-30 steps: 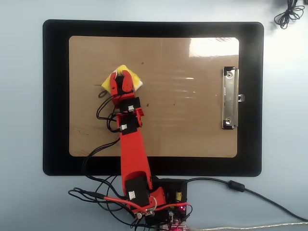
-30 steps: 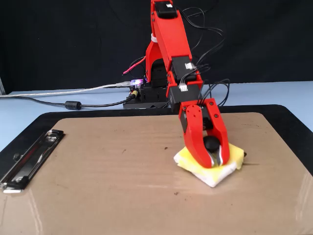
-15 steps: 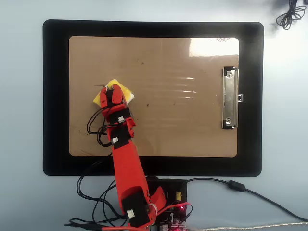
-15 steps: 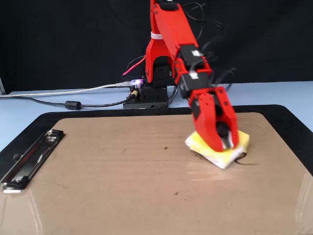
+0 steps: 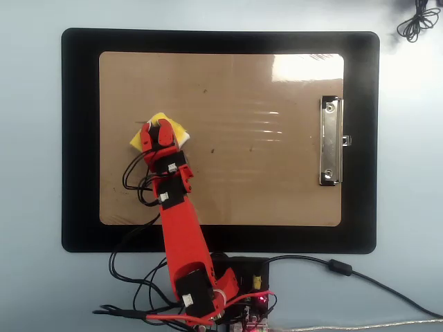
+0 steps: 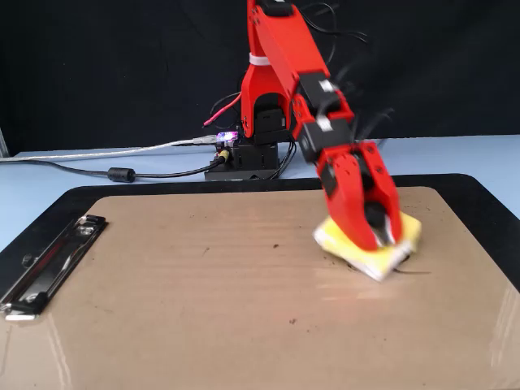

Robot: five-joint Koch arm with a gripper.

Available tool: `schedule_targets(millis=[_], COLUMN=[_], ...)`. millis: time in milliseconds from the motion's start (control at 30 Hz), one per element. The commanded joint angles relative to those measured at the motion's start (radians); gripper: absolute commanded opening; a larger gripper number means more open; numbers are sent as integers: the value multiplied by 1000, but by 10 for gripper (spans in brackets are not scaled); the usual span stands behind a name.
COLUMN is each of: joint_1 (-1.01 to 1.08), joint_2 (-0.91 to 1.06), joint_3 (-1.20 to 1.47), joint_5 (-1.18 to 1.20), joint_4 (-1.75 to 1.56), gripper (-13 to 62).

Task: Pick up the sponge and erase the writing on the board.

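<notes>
The tan board (image 5: 263,180) lies on a black mat, with its silver clip (image 5: 331,142) at the right in the overhead view and at the left in the fixed view (image 6: 49,264). My red gripper (image 5: 158,129) is over the board's left part, shut on the yellow sponge (image 5: 179,131) and pressing it flat against the board. In the fixed view the gripper (image 6: 378,237) covers the middle of the sponge (image 6: 409,234). No line of writing shows. Only a short dark stroke (image 6: 416,272) lies beside the sponge, plus a few specks.
The black mat (image 5: 83,138) frames the board (image 6: 203,317) on the pale blue table. The arm's base and electronics (image 5: 242,280) sit at the near edge with cables (image 6: 122,173) trailing off. A coiled black cable (image 5: 417,21) lies at the top right.
</notes>
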Motion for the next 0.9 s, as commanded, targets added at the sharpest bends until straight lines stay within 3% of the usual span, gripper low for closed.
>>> schedule_targets(millis=[0,233,300,433,500,567,733,867], joint_1=[-5,-6,-25,-26,-29,-29,-38,-54], joint_2=[-14,202,144,-187,-209,-158,209,189], joint_3=[-15,239,193,-152,-218,-169,120,117], joint_5=[-28,-28,-28,-31,-32,-35,-37,-41], joint_4=[25,32,15,11,15,58,201,193], gripper=[-81,-81,-81,-81,-81,-81,-81,-81])
